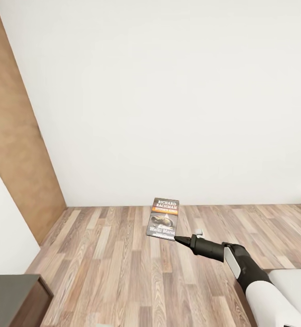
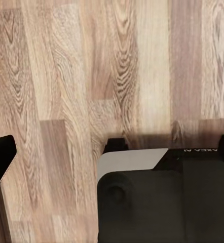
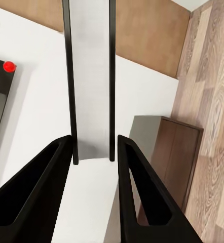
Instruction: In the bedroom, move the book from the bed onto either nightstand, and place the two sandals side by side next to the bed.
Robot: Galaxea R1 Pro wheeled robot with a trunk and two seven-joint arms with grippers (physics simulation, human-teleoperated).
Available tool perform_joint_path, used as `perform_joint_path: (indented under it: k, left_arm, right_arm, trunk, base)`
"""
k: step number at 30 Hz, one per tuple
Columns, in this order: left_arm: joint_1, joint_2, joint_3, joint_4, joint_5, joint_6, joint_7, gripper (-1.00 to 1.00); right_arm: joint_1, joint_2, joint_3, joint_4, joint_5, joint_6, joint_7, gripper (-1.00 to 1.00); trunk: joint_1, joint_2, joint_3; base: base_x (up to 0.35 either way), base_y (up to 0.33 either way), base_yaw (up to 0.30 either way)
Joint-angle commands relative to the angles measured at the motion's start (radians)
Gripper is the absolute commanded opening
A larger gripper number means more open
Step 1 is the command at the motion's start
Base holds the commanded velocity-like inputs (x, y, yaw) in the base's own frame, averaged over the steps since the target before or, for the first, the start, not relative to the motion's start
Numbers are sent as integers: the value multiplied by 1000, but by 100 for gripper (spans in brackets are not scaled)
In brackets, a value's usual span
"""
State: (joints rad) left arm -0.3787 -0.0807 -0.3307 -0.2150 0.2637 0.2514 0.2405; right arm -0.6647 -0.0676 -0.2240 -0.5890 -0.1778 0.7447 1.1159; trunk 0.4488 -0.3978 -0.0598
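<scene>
We see the book (image 1: 163, 218) standing upright off the wood floor (image 1: 114, 254), its lower edge pinched between our right fingers (image 3: 51, 192), closed narrowly on it, left fingers' state unclear.

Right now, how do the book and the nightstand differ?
The book is thin, with a printed cover and an orange band; the nightstand is a plain boxy cabinet with brown sides. The book is up in the air, pinched at its lower corner by the right gripper, jaws shut on it; the nightstand stands on the floor. In the head view the book is ahead and the nightstand is low on the left. They are not touching.
</scene>
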Motion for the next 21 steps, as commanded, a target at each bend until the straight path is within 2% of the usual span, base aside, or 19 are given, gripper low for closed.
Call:
perform_joint_path:
  k: [1,21]
  left_arm:
    - [-1,0,-9,-2,10,5,6,100]
    - [1,0,-14,6,8,-1,12,100]
  right_arm:
    - [-1,0,-2,0,-7,8,1,-100]
    - [-1,0,-2,0,-7,7,2,-100]
  trunk:
    - [1,-2,-2]
    - [1,-2,-2]
  base:
    - [350,56,0]
    - [350,12,0]
